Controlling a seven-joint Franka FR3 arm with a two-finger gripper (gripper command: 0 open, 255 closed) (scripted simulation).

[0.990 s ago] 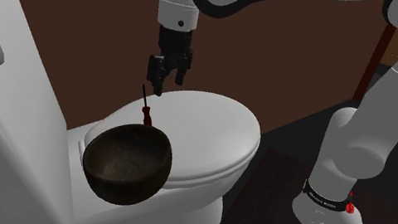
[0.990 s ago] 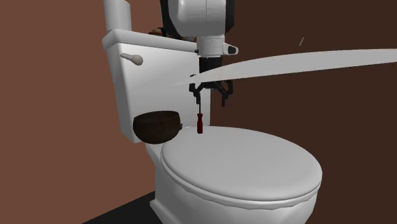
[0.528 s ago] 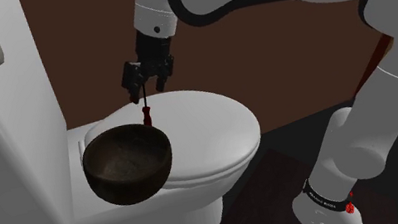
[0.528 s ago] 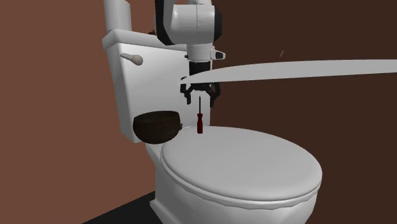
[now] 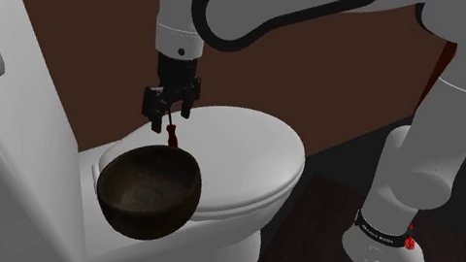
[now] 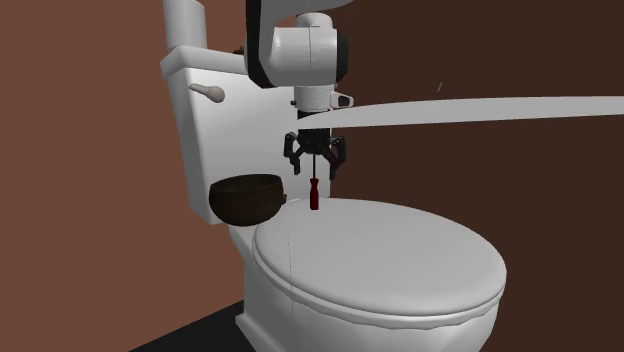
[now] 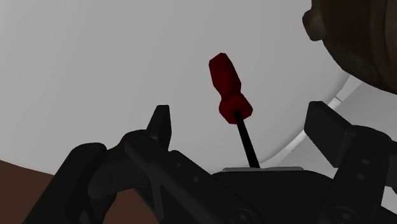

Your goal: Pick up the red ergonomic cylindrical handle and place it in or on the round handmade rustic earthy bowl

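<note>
We are at the approach to the grasp; the pick itself is not yet made. Our gripper [image 6: 317,168] hangs right over the tool with its two black fingers spread wide, holding nothing. The red handle [image 7: 230,89] stands upright, butt down, on the closed white toilet lid [image 5: 250,156] near its rear edge. Its thin dark shaft [image 7: 248,143] rises into the gap between the fingers, and neither finger touches it.

The dark brown bowl [image 5: 150,191] sits just beside the tool, by the tank [image 6: 215,120] at the lid's edge (close enough that the carry should be short).

For the next move we judge that we should sink lower, so the pads come level with the red grip rather than the slim shaft, and then close evenly. The tool stands on a small base, so a touch from one finger first could tip it. After that we would lift straight up, shift across over the bowl's rim and let go there
</note>
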